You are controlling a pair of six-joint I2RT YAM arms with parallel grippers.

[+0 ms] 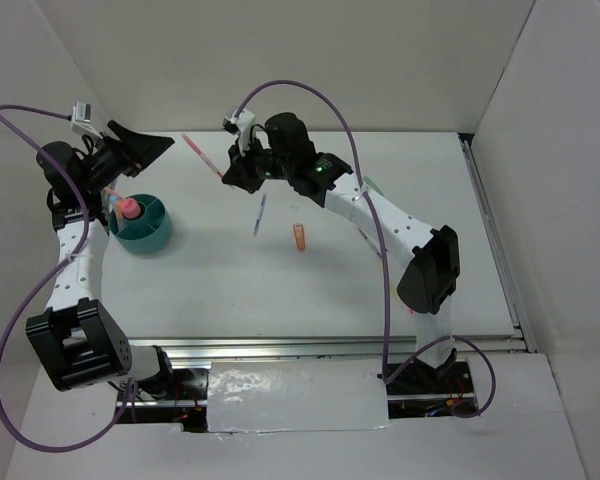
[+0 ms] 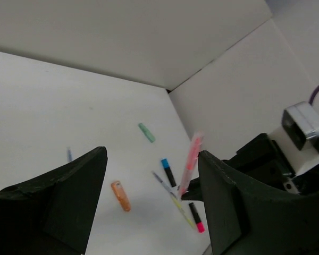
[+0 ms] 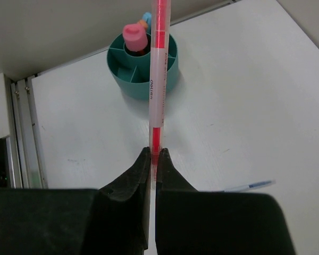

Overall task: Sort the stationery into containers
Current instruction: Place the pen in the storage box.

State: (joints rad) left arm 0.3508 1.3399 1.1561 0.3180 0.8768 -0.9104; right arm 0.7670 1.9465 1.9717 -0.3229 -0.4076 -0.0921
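Observation:
My right gripper [image 1: 225, 172] [image 3: 154, 154] is shut on the end of a long pink pen [image 1: 201, 151] [image 3: 159, 79] and holds it above the table, pointing toward the left gripper, past the back of the teal tub [image 1: 148, 235] [image 3: 128, 81]. The tub holds a pink-capped tube [image 1: 129, 208] [image 3: 135, 36]. My left gripper [image 1: 143, 158] [image 2: 151, 159] is open and empty, raised behind the tub. On the table lie a thin blue pen [image 1: 260, 213] [image 3: 251, 185], an orange marker [image 1: 299, 237] [image 2: 120, 195], a green marker [image 2: 146, 132], a blue-capped black marker [image 2: 168, 172], a thin purple-yellow pen [image 2: 173, 197] and a black-pink marker [image 2: 196, 218].
White walls close the table in at the back, left and right. A metal rail [image 1: 495, 245] runs along the right edge. The right arm [image 1: 400, 230] stretches over the markers at the middle right, hiding most of them in the top view.

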